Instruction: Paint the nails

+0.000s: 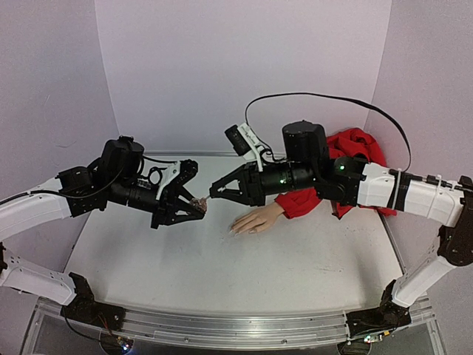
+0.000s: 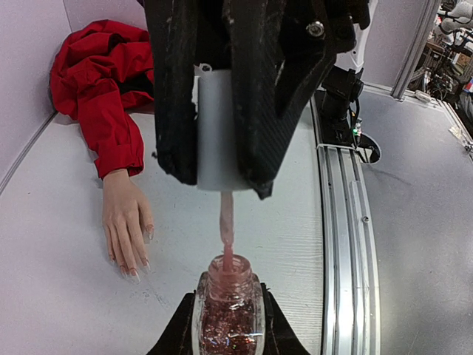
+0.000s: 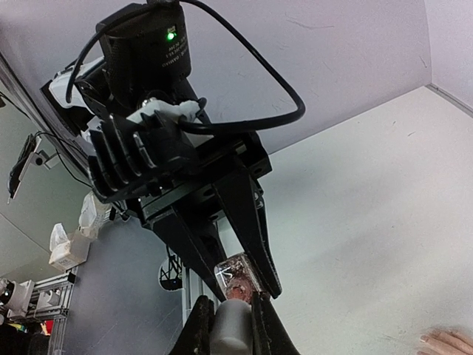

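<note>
The pale mannequin hand lies palm down mid-table, its red sleeve running back right. Its nails show pale tips in the left wrist view. My left gripper is shut on a small glass bottle of red glitter polish, held sideways above the table. My right gripper is shut on the white cap. The cap's brush stem reaches into the bottle's open neck. In the right wrist view my right gripper holds the cap close to the bottle.
A heap of red fabric lies at the back right against the wall. An aluminium rail runs along the table's near edge. Pale walls close the table on three sides. Both grippers meet left of the hand.
</note>
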Controlling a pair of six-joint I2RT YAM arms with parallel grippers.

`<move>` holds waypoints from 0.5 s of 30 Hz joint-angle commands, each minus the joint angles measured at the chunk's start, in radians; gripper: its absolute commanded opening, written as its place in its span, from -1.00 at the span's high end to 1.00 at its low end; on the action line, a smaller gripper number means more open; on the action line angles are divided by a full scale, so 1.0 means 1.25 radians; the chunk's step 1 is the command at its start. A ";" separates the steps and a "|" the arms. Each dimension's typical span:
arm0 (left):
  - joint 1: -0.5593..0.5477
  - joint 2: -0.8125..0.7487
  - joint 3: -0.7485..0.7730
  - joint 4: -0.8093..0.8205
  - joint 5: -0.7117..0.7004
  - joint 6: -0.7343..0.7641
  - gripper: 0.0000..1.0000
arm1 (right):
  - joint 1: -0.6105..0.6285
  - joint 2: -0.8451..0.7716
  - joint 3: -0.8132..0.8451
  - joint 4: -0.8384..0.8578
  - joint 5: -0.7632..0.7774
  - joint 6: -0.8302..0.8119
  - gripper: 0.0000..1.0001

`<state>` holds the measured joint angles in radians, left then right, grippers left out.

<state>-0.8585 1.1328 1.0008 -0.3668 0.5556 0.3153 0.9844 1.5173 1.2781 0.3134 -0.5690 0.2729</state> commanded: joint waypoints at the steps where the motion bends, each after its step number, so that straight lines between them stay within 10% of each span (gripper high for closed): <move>1: -0.003 -0.007 0.026 0.026 0.013 0.006 1.00 | 0.008 0.012 0.019 0.022 -0.018 -0.008 1.00; 15: -0.005 -0.007 0.027 0.026 0.017 0.004 1.00 | 0.010 0.059 0.055 0.004 -0.038 -0.009 1.00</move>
<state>-0.8585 1.1332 1.0008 -0.3862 0.5552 0.3149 0.9874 1.5604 1.2964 0.3141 -0.5819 0.2729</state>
